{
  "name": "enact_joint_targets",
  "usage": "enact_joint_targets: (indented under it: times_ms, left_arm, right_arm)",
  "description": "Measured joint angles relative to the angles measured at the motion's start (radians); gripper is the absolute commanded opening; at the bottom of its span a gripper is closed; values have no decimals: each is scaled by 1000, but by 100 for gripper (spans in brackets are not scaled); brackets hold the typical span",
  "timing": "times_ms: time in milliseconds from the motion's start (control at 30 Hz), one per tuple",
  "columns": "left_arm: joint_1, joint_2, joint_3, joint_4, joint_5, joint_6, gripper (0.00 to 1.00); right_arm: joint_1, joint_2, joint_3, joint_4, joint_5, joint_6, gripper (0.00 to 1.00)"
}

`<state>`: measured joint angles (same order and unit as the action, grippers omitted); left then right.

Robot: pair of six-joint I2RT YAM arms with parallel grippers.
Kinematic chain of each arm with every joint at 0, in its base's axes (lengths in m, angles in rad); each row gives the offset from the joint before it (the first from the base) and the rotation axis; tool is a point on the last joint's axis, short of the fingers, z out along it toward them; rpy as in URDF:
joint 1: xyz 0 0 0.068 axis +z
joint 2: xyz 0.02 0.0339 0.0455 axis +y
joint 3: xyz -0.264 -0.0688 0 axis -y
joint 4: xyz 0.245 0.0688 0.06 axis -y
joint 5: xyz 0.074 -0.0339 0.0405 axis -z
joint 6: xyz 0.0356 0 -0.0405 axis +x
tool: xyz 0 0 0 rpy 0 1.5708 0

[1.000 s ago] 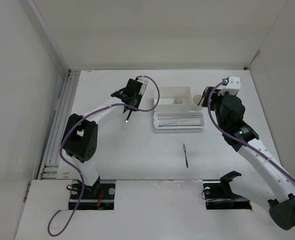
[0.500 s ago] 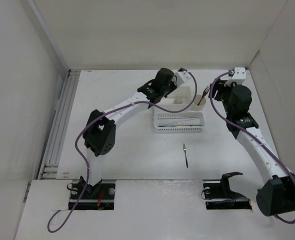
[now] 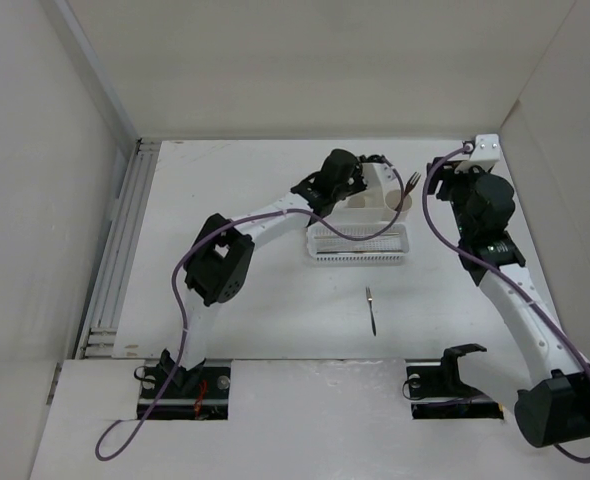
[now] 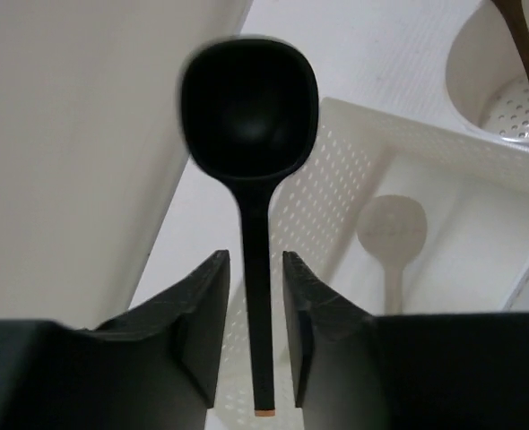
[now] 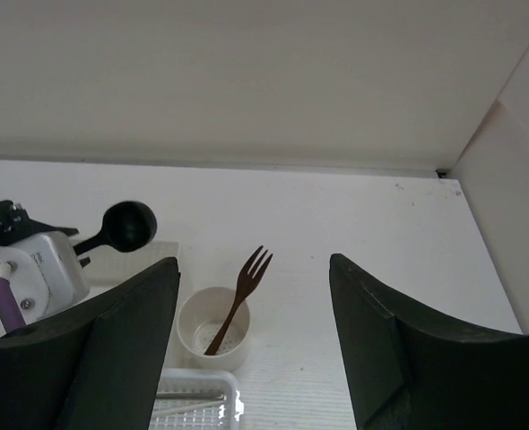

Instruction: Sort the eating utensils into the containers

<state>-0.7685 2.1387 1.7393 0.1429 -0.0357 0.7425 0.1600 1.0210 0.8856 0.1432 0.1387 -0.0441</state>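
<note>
Supporting surface: a flat white table (image 3: 225, 320) inside pale walls, both arms reaching to its far side.
Left arm: stretched over the white rectangular box (image 4: 444, 143); the left gripper (image 4: 254, 278) has its fingers drawn narrow on the handle of a black plastic spoon (image 4: 249, 116), bowl pointing away from the wrist and held in the air above the box's end.
Right arm: raised near the far right corner; the right gripper (image 5: 255, 358) is spread wide and holds nothing.
Long low white perforated basket tray (image 3: 360, 257): just in front of the box, thin sticks (image 3: 360, 240) lying lengthwise in it.
Small round beige cup (image 5: 193, 327): just beside the box's right end, a dark brown fork (image 5: 242, 296) leaning in it, tines up.
Beige spoon (image 4: 392, 228): flat on the box floor.
Slim dark utensil (image 3: 372, 310): alone on the table, nearer than the tray and apart from it; its kind cannot be told.
</note>
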Motion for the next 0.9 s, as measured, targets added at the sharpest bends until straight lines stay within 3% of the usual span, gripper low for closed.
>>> enact_joint_targets:
  times_ms: [67, 133, 167, 200, 433, 600, 733, 833, 900]
  left_arm:
    - [0, -1, -18, 25, 2, 6, 55]
    - [0, -6, -55, 36, 3, -6, 64]
    - [2, -13, -79, 36, 2, -16, 71]
    - [3, -22, -103, 32, 2, -24, 71]
    - [24, -168, -163, -14, -19, -118, 72]
    - [67, -340, -163, -102, -106, -285, 72]
    - [174, -455, -201, -214, -171, -440, 72]
    - [270, -507, -281, -305, -208, -529, 72]
    - [337, -519, -343, -372, -224, -578, 72]
  right_arm:
    - [0, -6, 0, -2, 8, -20, 76]
    - [0, -8, 10, -13, 10, -33, 86]
    - [0, -8, 21, -23, 9, -39, 96]
    - [0, -8, 35, -41, 3, -44, 100]
    - [36, 4, 195, -297, -7, -14, 100]
    - [183, 21, 263, -567, 40, 130, 100]
    - [350, 83, 240, -747, 64, 346, 100]
    - [483, 156, 174, -850, 74, 515, 88]
    - [540, 188, 114, -903, 68, 600, 69]
